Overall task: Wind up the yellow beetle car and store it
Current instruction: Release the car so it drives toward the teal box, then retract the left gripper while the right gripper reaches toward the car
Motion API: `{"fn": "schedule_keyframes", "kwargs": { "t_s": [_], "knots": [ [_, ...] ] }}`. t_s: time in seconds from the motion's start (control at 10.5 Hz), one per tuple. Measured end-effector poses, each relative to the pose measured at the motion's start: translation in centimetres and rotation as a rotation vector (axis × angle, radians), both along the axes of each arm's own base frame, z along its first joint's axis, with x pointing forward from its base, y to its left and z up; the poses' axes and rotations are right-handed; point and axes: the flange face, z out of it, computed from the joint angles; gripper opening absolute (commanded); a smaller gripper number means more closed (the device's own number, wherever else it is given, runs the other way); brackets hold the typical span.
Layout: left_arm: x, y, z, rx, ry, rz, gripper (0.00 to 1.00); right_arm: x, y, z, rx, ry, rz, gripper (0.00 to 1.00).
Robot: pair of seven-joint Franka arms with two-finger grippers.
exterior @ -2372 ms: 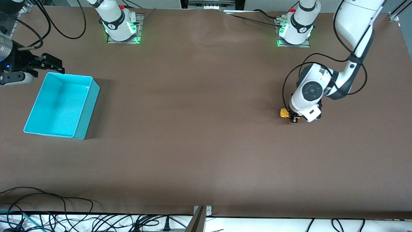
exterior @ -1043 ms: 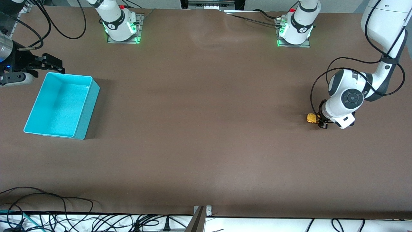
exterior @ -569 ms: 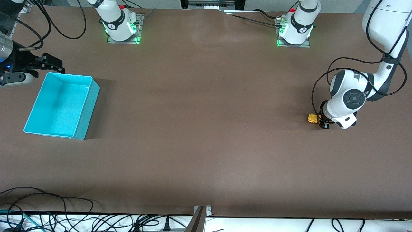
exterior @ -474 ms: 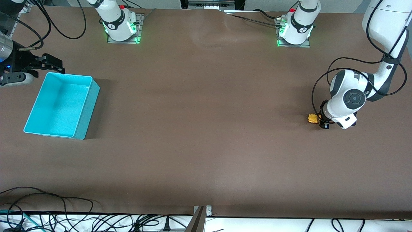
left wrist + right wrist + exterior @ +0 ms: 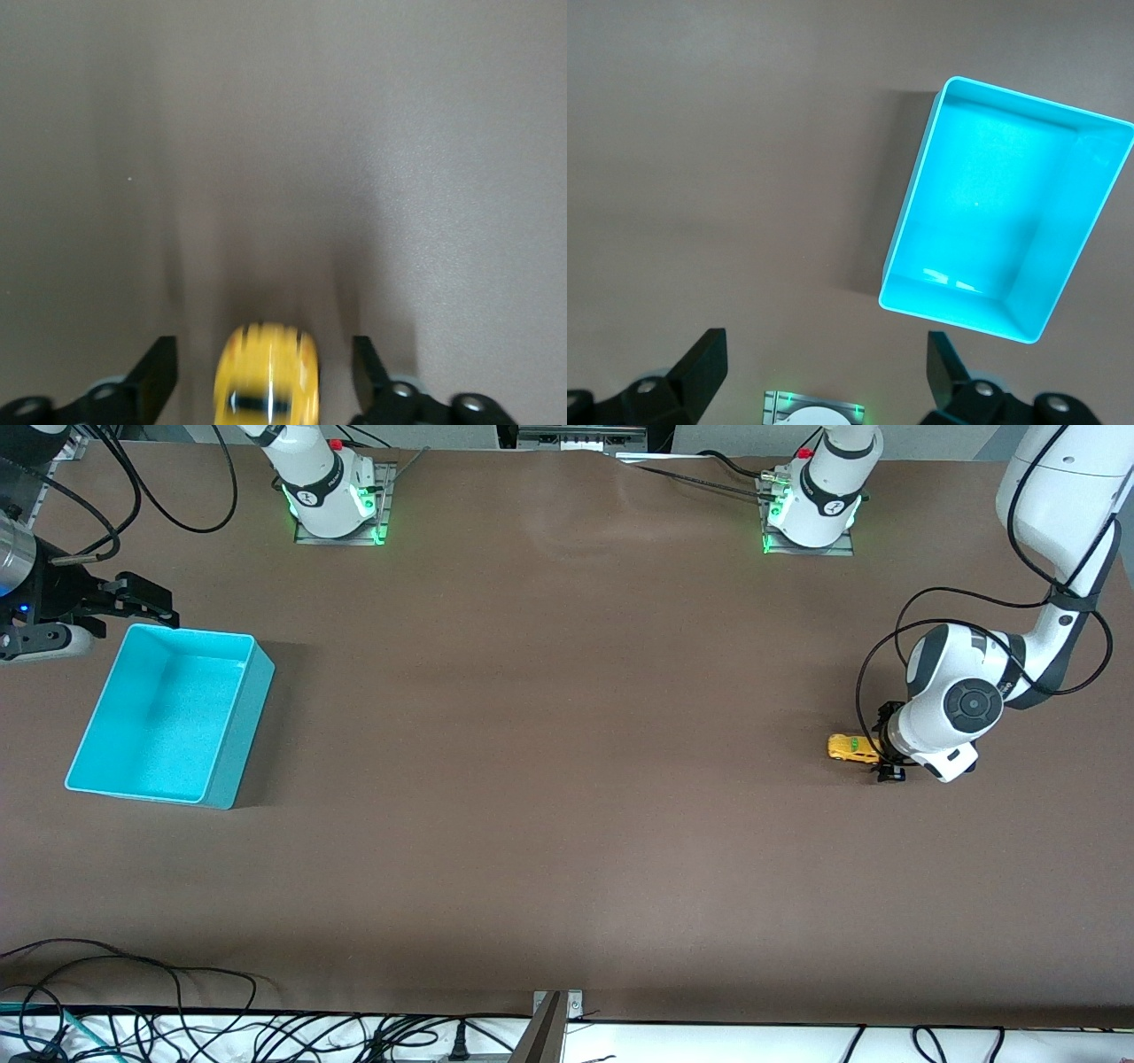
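Yellow beetle car on bench near the left arm's end, between spread fingers of left gripper; right gripper waits spread by bin; car looks light, hard, rolls freely (grip flanks).

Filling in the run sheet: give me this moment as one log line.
left gripper: jaws open, astride tiny yellow toy car on table | right gripper: open, waiting above table beside empty turquoise plastic bin
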Motion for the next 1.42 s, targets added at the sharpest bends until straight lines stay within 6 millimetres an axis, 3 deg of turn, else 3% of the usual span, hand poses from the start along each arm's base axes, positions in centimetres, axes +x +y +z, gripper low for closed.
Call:
{"fn": "schedule_keyframes", "kwargs": {
  "t_s": [0.38,0.57,0.95,1.14,1.42],
  "knots": [
    [1.0,-0.4,1.1,0.003,-0.027,0.013,1.0,0.0,0.0,0.0,0.0,0.001,0.0,1.0],
    [2.1,-1.6,2.6,0.015,-0.009,0.007,1.0,0.0,0.0,0.0,0.0,0.001,0.0,1.0],
    [7.4,-4.6,10.4,0.03,-0.066,-0.011,0.95,0.0,0.0,-0.1,0.0,0.002,0.0,1.0],
    [9.7,-4.6,14.5,0.022,-0.124,-0.008,0.96,0.0,0.0,-0.1,0.0,0.002,0.0,1.0],
    [11.6,-3.9,19.1,-0.015,-0.126,-0.127,1.0,0.0,0.0,-0.1,0.0,0.002,0.0,1.0]
  ]
}}
